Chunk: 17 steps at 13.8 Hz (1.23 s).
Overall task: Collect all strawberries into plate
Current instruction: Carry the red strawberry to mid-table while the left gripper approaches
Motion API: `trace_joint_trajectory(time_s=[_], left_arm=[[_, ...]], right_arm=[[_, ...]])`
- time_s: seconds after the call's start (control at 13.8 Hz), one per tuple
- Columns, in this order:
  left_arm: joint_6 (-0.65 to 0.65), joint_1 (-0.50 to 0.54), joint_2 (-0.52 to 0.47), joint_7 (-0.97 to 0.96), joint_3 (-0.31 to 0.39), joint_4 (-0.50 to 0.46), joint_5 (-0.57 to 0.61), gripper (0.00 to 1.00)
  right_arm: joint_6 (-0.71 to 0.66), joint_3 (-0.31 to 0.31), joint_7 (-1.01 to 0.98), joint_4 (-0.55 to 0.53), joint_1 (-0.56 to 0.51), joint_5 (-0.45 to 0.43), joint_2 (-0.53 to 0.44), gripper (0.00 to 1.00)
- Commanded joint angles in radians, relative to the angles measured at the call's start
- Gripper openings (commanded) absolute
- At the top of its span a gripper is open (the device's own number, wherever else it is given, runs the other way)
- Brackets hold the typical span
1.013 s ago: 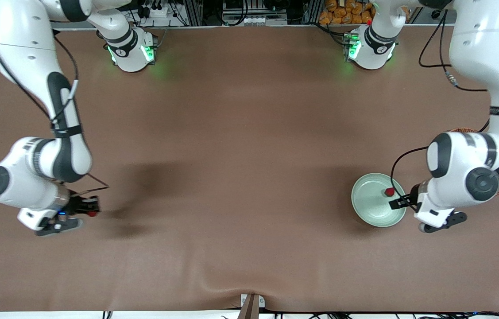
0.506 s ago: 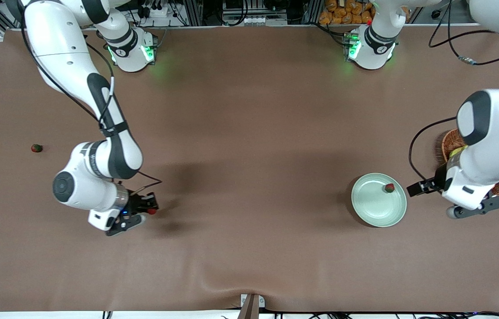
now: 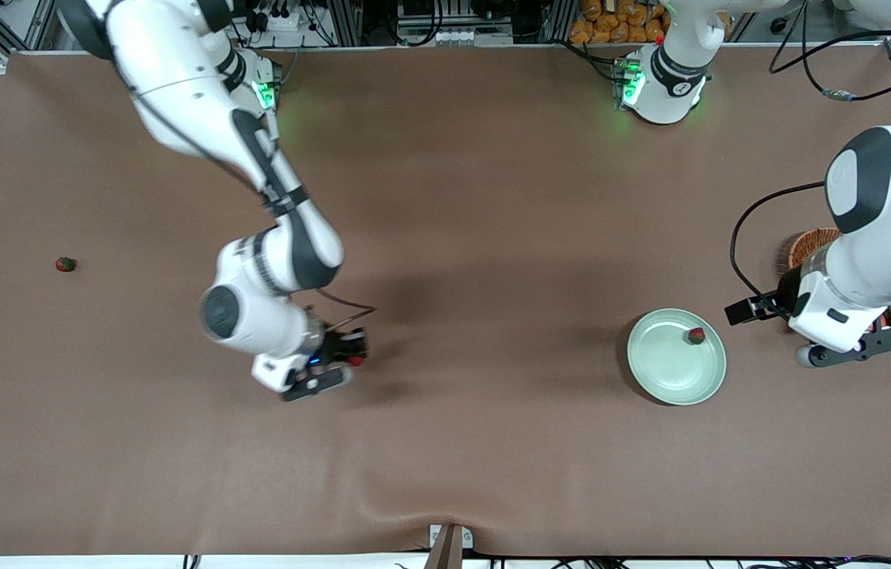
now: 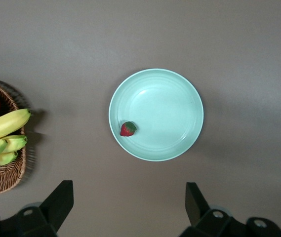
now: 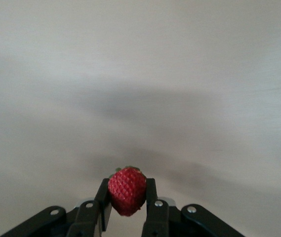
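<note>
Front: 3 strawberries. 1 in the plate (image 3: 676, 357) by its rim (image 3: 696, 336), 1 loose on the table (image 3: 65, 264) at the right arm's end, 1 pinched in the right gripper (image 3: 353, 359) over mid-table.

Left wrist: left gripper (image 4: 129, 210) wide apart, holding nothing, up near 1 basket (image 4: 4, 173).

Right wrist: fingers (image 5: 150, 197) clamped on berry (image 5: 127, 189).

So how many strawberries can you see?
3. One strawberry lies in the plate. One is held in the right hand above the table. One lies on the table at the right arm's end.
</note>
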Motion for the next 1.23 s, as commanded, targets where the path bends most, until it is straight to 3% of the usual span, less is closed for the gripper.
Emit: trace_joint_trajectory(time_s=[0.0,0.29,0.43,0.51,0.58,0.65,0.72,1.16], left_arm=[[-0.017,-0.002,-0.001,-0.008,-0.004,-0.001,0.020,1.00],[-0.027,0.004,-0.004,0.010,-0.004,-0.010,0.020,1.00],[-0.027,-0.005,-0.003,-0.005,-0.002,-0.009,0.020,1.00],[-0.027,-0.013,0.000,-0.005,-0.002,0.000,0.022,1.00],[-0.027,-0.025,0.003,-0.008,-0.004,0.000,0.020,1.00],[-0.027,-0.037,0.003,-0.017,-0.004,0.000,0.020,1.00],[-0.027,-0.053,0.003,-0.034,-0.004,0.000,0.019,1.00],[0.005,-0.227,0.086,-0.262,-0.010,0.014,0.007,1.00]], right_arm=[[0.054,-0.010,0.162,0.062,0.099,0.016,0.062,0.00],[0.220,-0.010,0.368,0.133,0.230,0.016,0.157,0.01],[0.229,-0.010,0.434,0.215,0.265,0.016,0.227,0.05],[0.229,-0.010,0.466,0.252,0.279,0.014,0.255,0.16],[0.229,-0.010,0.476,0.266,0.279,0.014,0.264,0.43],[0.229,-0.010,0.473,0.263,0.279,0.010,0.266,0.91],[0.234,-0.012,0.471,0.259,0.288,-0.003,0.266,1.00],[0.220,-0.020,0.463,0.222,0.235,-0.030,0.188,1.00]])
